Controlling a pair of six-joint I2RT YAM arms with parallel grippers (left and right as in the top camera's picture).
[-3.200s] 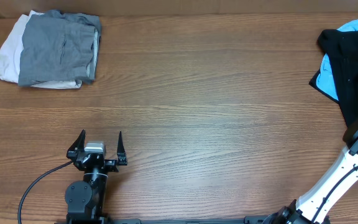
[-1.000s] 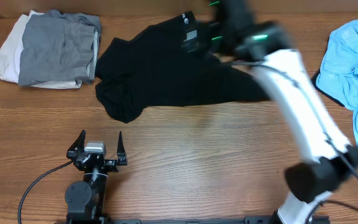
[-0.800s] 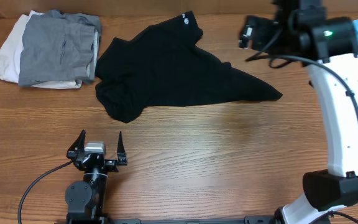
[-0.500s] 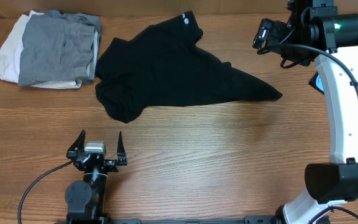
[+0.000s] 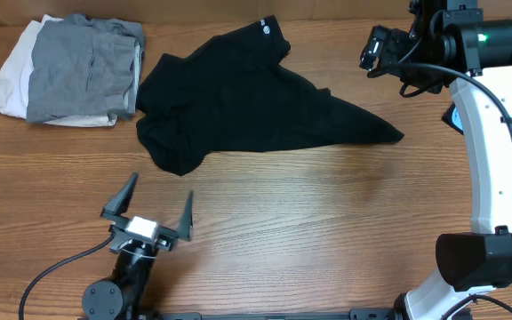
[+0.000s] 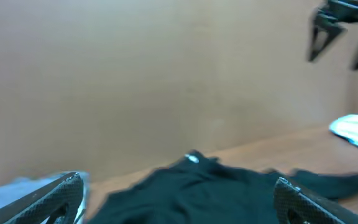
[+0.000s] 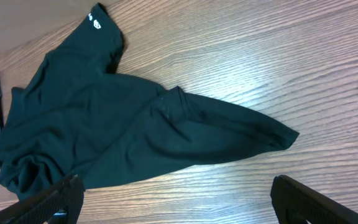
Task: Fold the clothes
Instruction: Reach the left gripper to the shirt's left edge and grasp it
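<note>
Black short-sleeved shirt [image 5: 247,102] with a small white logo lies crumpled on the wooden table [image 5: 327,222], beside a folded grey-and-white garment stack [image 5: 69,67]. We hold our left gripper [image 5: 160,189] near the shirt, jaws spread and empty. Our right gripper [image 7: 174,182] hangs raised by the shirt's right end, jaws also apart.

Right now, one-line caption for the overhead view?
Black shirt lies crumpled centre-frame; grey-and-white pile at left; left gripper open, not touching.
</note>
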